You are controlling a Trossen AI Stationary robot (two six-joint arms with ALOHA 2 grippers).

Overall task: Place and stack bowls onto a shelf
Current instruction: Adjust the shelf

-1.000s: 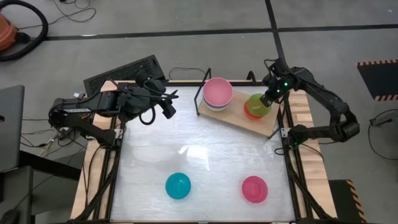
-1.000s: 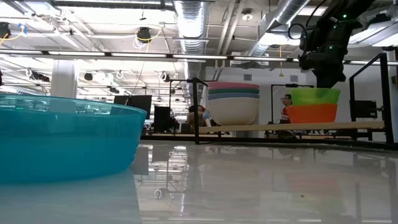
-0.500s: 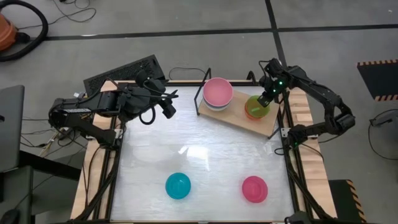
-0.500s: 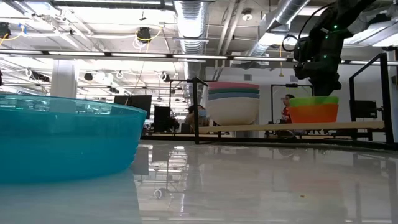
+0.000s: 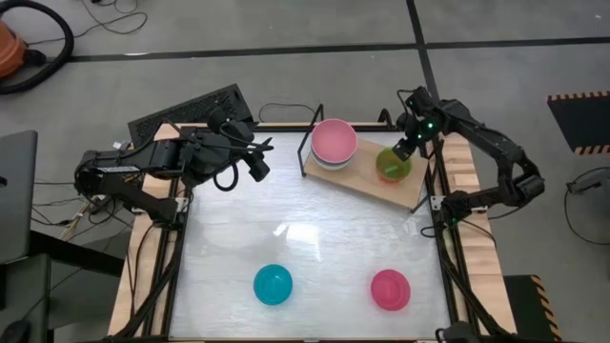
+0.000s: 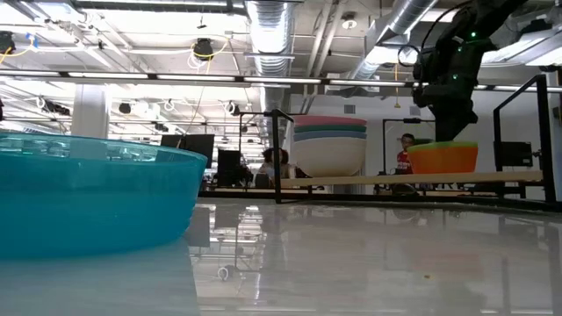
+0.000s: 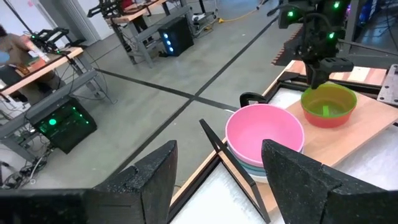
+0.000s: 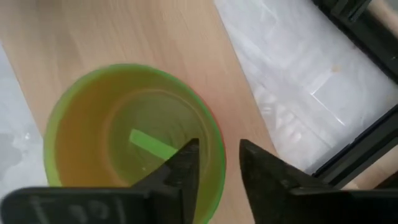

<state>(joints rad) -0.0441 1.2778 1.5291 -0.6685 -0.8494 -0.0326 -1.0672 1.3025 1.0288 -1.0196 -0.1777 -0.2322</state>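
The shelf, a light-wood board on thin black wire legs, stands angled at the far side of the tabletop. On its left end sits a stack of four bowls, the pink bowl on top, then dark teal, then blue, then white. Near its right end the lime green bowl is nested in the orange-red bowl. The bright blue bowl and a second pink bowl sit upright on the near tabletop, well apart.
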